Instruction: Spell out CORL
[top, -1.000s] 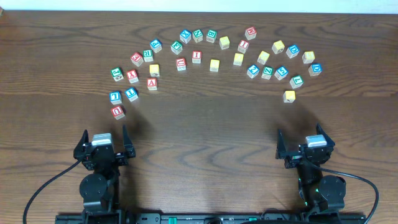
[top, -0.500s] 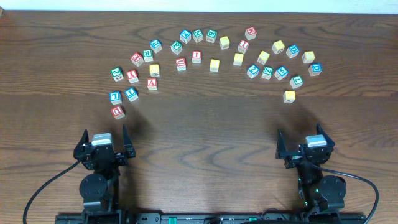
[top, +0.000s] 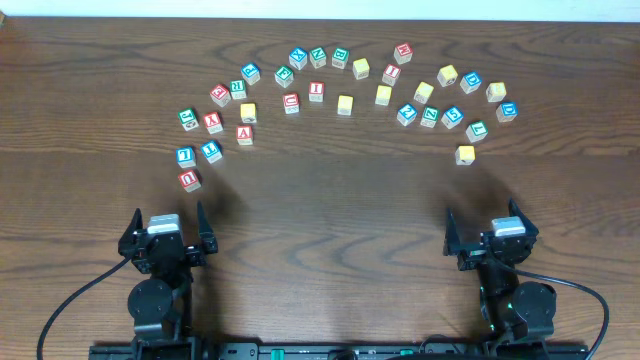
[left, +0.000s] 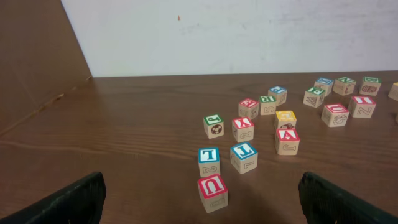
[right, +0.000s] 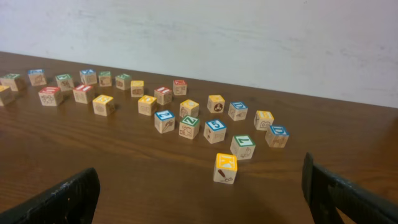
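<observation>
Left claw (top: 168, 212): jaws wide apart, holding nothing, parked at the near edge of the table (top: 320, 220).
Right claw (top: 483, 212): also spread wide and empty, parked at the same near edge.
Blocks (top: 345, 104): scattered in a loose arc ahead of both claws and well apart from them, none touching a claw.
Nearest to left claw: red U block (left: 212, 191), straight ahead between its fingers.
Nearest to right claw: yellow block (right: 225, 168), ahead and a little to its left.
Done so far: nothing, by the look of it; no four blocks stand in a row as a word.
Left to do: find C, O, R and L, then line them up on the bare wood in front of the claws.
Letters needed: too small from above to pick out with confidence.
</observation>
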